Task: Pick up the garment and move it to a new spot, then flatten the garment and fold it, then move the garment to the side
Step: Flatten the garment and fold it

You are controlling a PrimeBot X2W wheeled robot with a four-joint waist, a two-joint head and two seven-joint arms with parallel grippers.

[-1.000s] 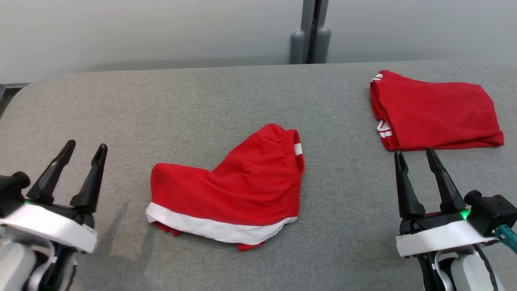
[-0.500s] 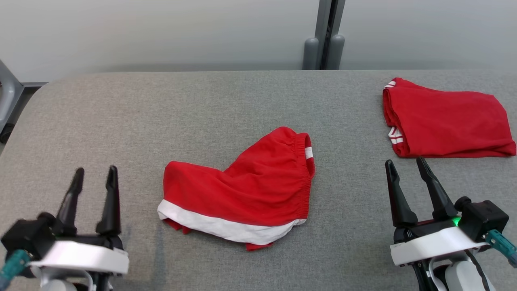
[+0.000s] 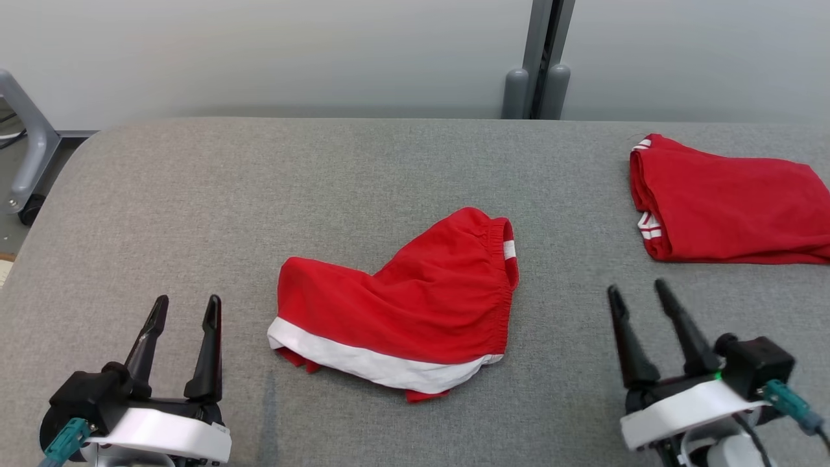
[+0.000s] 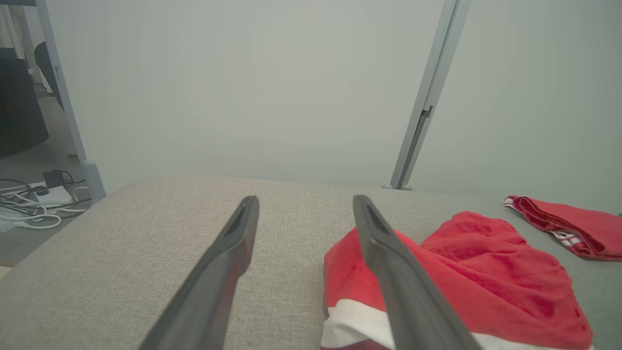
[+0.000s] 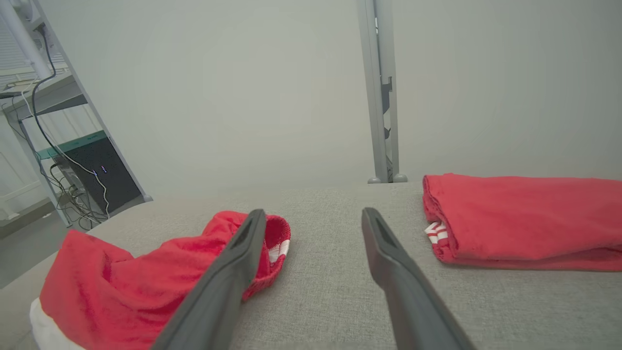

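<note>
Flanking the garment, left tool and right tool stand spread; folded red cloth lies far right.

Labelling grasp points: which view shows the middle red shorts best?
Head view: the middle red shorts lie whole, unobstructed. Left wrist view crops them, with a finger across; right wrist view likewise.
</note>
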